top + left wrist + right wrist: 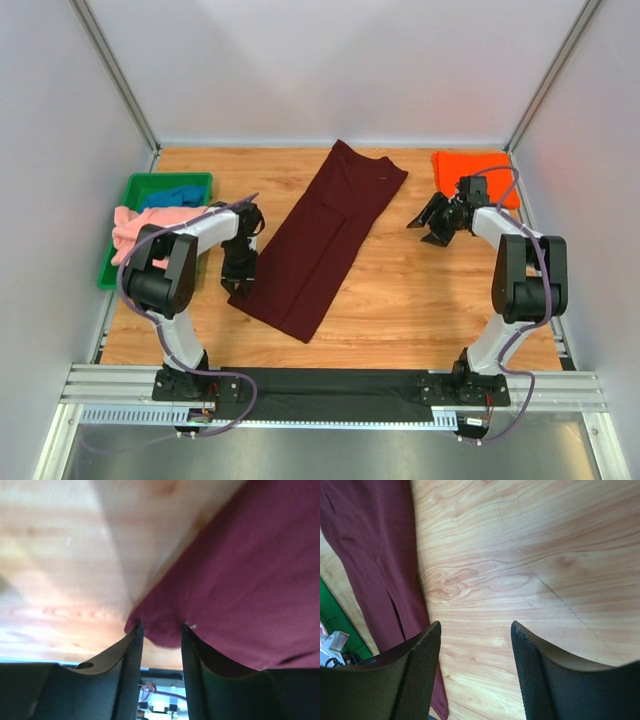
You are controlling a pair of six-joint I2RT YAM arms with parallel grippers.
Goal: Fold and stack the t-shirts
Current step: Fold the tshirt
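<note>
The left hand (161, 626) straddles the maroon t-shirt (240, 570) edge, grip impossible to tell, while the right hand (476, 625) hangs released above the worktop (530, 555).

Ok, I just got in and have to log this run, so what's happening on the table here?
Two robot arms are folding t-shirts. The maroon t-shirt lies as a long slanted strip on the table, with the left pincer straddling its near-left edge; whether it grips is unclear. The right pincer hangs open over bare wood beside the orange t-shirt, far right. A pink t-shirt and a blue t-shirt sit in the green tray on the left.
</note>
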